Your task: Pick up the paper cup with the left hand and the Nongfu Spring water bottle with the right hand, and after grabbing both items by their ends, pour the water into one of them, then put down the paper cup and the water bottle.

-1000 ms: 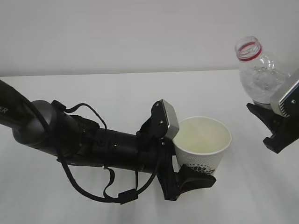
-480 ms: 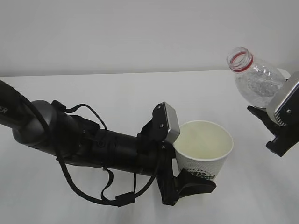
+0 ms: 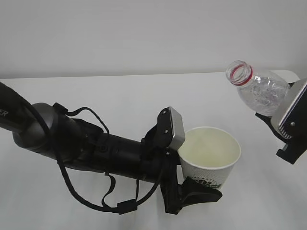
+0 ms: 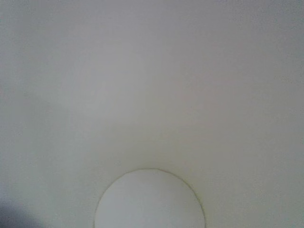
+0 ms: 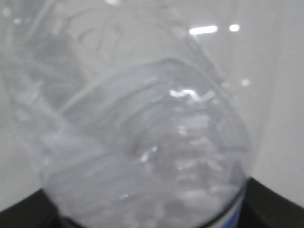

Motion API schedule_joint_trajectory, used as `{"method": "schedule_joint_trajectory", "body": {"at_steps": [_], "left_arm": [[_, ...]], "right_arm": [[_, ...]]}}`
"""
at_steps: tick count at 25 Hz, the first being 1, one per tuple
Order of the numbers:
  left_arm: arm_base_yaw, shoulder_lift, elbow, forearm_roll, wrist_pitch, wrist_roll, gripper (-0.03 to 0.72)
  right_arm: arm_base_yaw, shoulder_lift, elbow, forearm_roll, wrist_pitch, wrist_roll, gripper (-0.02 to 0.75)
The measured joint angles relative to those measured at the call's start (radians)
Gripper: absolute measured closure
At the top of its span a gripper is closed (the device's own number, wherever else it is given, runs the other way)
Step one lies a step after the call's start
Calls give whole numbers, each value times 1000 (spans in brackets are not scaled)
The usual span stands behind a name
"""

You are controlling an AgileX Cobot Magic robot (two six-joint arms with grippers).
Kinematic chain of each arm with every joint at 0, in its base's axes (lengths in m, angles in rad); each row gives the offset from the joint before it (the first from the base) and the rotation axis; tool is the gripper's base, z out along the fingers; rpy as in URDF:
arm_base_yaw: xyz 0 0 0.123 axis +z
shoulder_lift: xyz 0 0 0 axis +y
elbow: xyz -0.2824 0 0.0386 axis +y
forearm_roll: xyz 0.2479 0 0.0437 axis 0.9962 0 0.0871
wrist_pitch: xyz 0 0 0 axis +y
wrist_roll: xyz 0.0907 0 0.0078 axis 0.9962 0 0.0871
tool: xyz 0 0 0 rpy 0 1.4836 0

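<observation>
From the left edge of the exterior view the left hand [image 3: 192, 184] reaches in as a long black arm, lying low and nearly level over the white table [image 3: 96, 96], with black cables [image 3: 96, 191] looping under it and a grey plate [image 3: 173, 128] standing on top near the wrist. At its end the black fingers [image 3: 199, 190] are spread fairly wide and closed around the lower part of the paper cup [image 3: 209, 158], one finger showing in front of the dark logo. The cup is upright, a little right of the middle, its open mouth facing up and its inside looking pale yellowish. Whether its base touches the table I cannot tell. The left wrist view shows only the pale inside of the cup [image 4: 152, 95] with its round bottom at the lower edge. Further right, well apart from the cup and higher, the Nongfu Spring water bottle [image 3: 259, 93] is tilted, with its open neck and red ring pointing up and to the left, toward the cup side. The right hand [image 3: 283, 129] comes in from the right edge, and its grey plate covers the lower part of the bottle. Its jaws stand quite wide, closed on the bottle's body. In the right wrist view the clear ribbed bottle [image 5: 142, 142] fills almost the whole picture, with black gripper parts at the bottom corners.
</observation>
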Motion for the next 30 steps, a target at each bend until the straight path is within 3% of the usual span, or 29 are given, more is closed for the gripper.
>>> {"method": "schedule_joint_trajectory", "body": {"at_steps": [30], "left_arm": [[0,0,0,32,0,-65,133]], "right_arm": [[0,0,0,0,4,-242,253]]}}
